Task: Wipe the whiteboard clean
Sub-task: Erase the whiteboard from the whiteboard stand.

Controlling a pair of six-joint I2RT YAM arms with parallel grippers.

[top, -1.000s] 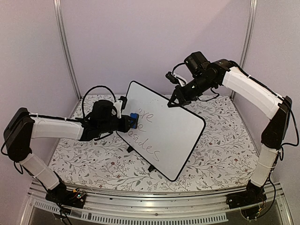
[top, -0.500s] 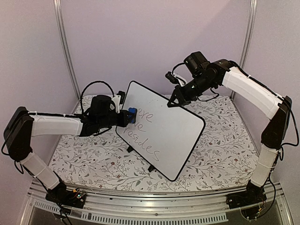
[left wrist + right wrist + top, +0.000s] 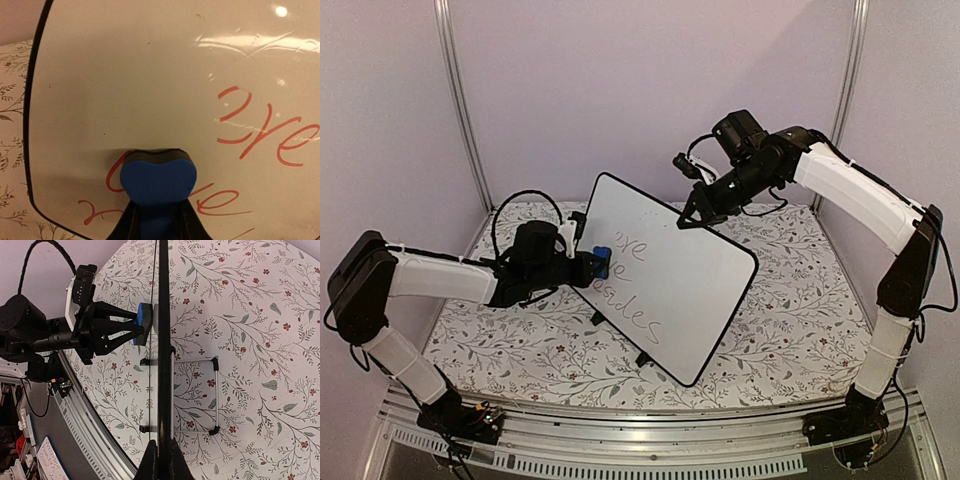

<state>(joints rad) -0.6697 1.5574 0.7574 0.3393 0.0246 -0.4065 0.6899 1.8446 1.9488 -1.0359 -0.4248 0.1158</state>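
**A:** Left claw [image 3: 596,265]?

**B:** Clamped on a small blue foam eraser block [image 3: 157,180], which is pressed flat against the large white rectangular whiteboard [image 3: 670,290] with a thin black rim, directly ahead of it, over reddish handwriting [image 3: 265,135].

**A:** Right claw [image 3: 692,221]?

**B:** Pinching the board's far upper edge. The board stands tilted over the floral-patterned counter [image 3: 790,330]. I can't quite tell whether its feet touch.
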